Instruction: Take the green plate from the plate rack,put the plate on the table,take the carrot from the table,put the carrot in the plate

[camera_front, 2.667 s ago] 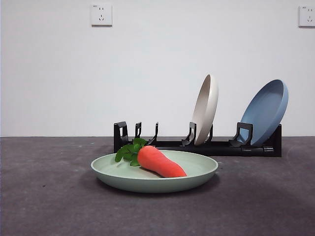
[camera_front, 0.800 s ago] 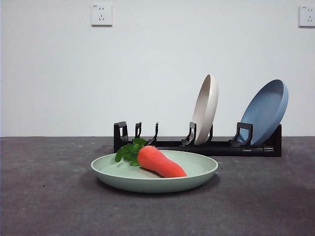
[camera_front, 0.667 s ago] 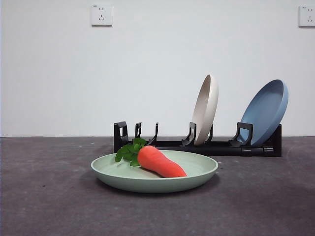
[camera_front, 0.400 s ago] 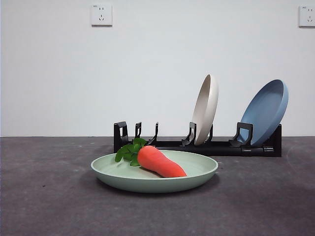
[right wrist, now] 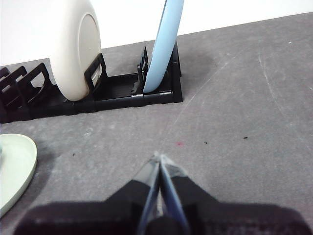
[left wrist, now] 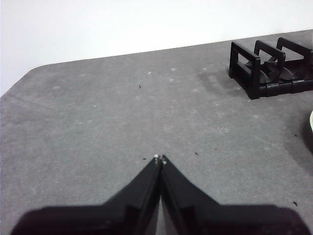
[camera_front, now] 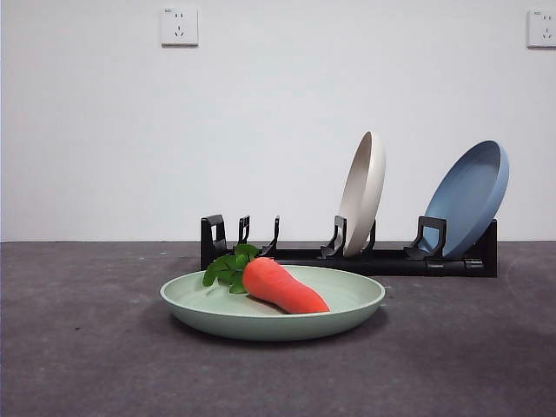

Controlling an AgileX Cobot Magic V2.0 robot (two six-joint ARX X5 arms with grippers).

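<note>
The green plate (camera_front: pixel 273 314) lies flat on the table (camera_front: pixel 87 347) in front of the plate rack (camera_front: pixel 347 258). On it rests the carrot (camera_front: pixel 282 287), leaves toward the rack, tip toward me. In the right wrist view an edge of the green plate (right wrist: pixel 17 164) shows beside the plate rack (right wrist: pixel 122 90). My left gripper (left wrist: pixel 160 159) is shut and empty above bare table, away from the end of the plate rack (left wrist: pixel 266 68). Shut and empty too, my right gripper (right wrist: pixel 159 159) hovers above the table in front of the rack. Neither arm appears in the front view.
A cream plate (camera_front: pixel 363 193) and a blue plate (camera_front: pixel 469 196) stand upright in the rack's slots; the right wrist view shows the cream plate (right wrist: pixel 76 46) and the blue plate (right wrist: pixel 166 44) too. A white wall with sockets rises behind the table.
</note>
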